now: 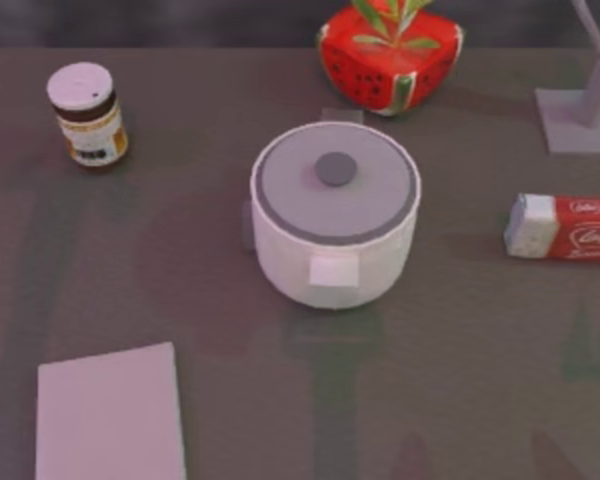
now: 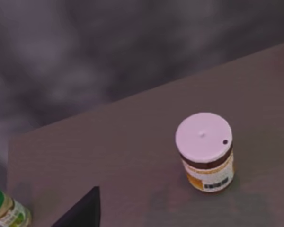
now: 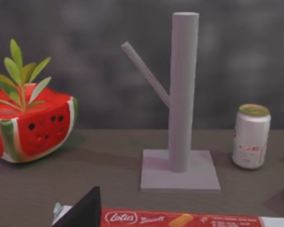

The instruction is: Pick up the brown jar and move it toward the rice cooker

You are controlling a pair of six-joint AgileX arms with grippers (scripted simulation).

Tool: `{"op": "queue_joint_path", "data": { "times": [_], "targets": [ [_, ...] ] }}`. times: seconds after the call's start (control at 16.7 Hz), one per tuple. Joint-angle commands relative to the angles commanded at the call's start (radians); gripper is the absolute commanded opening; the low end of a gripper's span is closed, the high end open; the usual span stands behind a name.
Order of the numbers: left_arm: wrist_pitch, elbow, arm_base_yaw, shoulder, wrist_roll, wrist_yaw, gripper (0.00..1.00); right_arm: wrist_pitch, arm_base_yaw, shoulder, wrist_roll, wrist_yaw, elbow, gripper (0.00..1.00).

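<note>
The brown jar [image 1: 86, 115] stands upright at the top view's upper left, well apart from the central rice cooker [image 1: 334, 214]; neither gripper appears there, so finger state cannot be told.

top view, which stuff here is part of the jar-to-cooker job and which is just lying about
Part of the job:
brown jar, upright, far left of the table
rice cooker, lidded, mid-table

Just lying about:
watermelon planter
biscuit pack
white stand
pale flat board
</note>
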Motion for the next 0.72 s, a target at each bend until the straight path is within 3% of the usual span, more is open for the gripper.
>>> {"op": "queue_joint_path", "data": {
  "times": [0.72],
  "targets": [
    [-0.634, 1.196, 0.006, 1.17, 0.329, 0.094, 1.0, 0.0, 0.0, 0.0, 0.0, 0.0, 0.0, 1.0]
  ]
}}
